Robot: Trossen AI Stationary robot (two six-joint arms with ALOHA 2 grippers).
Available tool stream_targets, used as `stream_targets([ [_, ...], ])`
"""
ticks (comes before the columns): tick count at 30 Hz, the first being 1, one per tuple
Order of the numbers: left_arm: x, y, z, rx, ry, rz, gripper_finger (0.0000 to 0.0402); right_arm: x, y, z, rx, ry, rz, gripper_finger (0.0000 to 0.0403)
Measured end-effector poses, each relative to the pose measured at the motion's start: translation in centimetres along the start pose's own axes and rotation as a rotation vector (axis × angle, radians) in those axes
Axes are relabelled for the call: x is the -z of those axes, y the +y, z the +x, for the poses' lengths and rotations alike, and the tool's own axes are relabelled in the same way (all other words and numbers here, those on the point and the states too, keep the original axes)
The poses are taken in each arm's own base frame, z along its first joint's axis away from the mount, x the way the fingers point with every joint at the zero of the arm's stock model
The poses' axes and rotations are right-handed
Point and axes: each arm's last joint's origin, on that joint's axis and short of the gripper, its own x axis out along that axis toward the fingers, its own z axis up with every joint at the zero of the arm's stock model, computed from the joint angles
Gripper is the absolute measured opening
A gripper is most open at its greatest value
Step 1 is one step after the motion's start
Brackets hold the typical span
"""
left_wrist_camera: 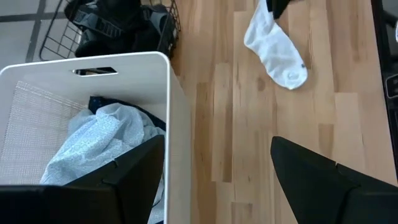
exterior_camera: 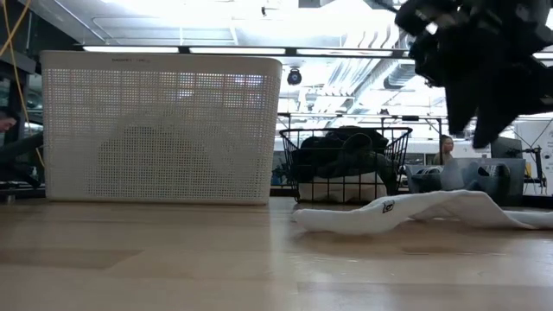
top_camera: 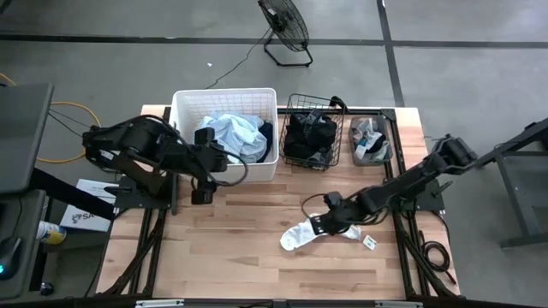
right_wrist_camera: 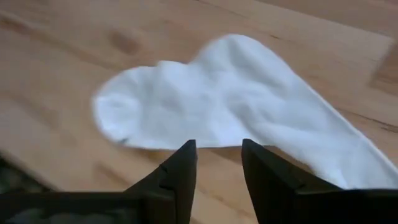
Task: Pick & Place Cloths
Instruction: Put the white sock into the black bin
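Observation:
A white sock point(top_camera: 301, 234) point(exterior_camera: 415, 210) point(right_wrist_camera: 217, 106) lies flat on the table's near right part. My right gripper point(top_camera: 324, 227) point(exterior_camera: 473, 134) point(right_wrist_camera: 219, 144) hovers just above the sock's middle, its fingers open by a narrow gap. A light blue cloth point(top_camera: 231, 133) point(left_wrist_camera: 93, 143) lies in the white tub point(top_camera: 224, 92). Dark cloths point(top_camera: 310, 135) fill the black wire basket point(exterior_camera: 346, 164). My left gripper point(top_camera: 203, 186) point(left_wrist_camera: 217, 142) is open above the tub's near edge, one finger over the tub's inside and one over the table.
The tub and the wire basket stand side by side at the table's far edge. Right of them is a small grey bin point(top_camera: 370, 141) with oddments. A small white tag point(top_camera: 370, 242) lies right of the sock. Bare wood spans the near half of the table point(top_camera: 223, 257).

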Motion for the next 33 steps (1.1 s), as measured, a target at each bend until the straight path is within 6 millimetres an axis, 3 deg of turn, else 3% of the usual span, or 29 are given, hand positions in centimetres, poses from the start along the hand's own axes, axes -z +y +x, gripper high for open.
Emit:
stream_targets([
  [4, 0.7, 0.7, -1.4, 0.007, -0.038, -0.013, 0.0289, 0.3, 0.5, 1.7, 0.132, -0.002, 0.033, 0.0103],
  [10, 1.2, 1.2, -2.5, 0.013, -0.066, -0.009, 0.0289, 0.2, 1.0, 3.9, 0.125, -0.012, 0.039, 0.0098],
  [21, 2.3, 1.6, -3.2, 0.021, -0.072, 0.027, 0.0289, 0.0, 1.4, 4.3, 0.071, -0.124, 0.086, 0.0102],
  [25, 2.8, 1.6, -2.8, 0.017, -0.051, 0.032, 0.0289, 0.0, 1.7, 4.3, 0.045, -0.12, 0.092, 0.0131],
  [33, 4.5, 1.8, -2.4, 0.022, -0.083, 0.042, 0.0289, -0.1, 1.4, 5.1, 0.069, -0.177, 0.102, 0.0231],
])
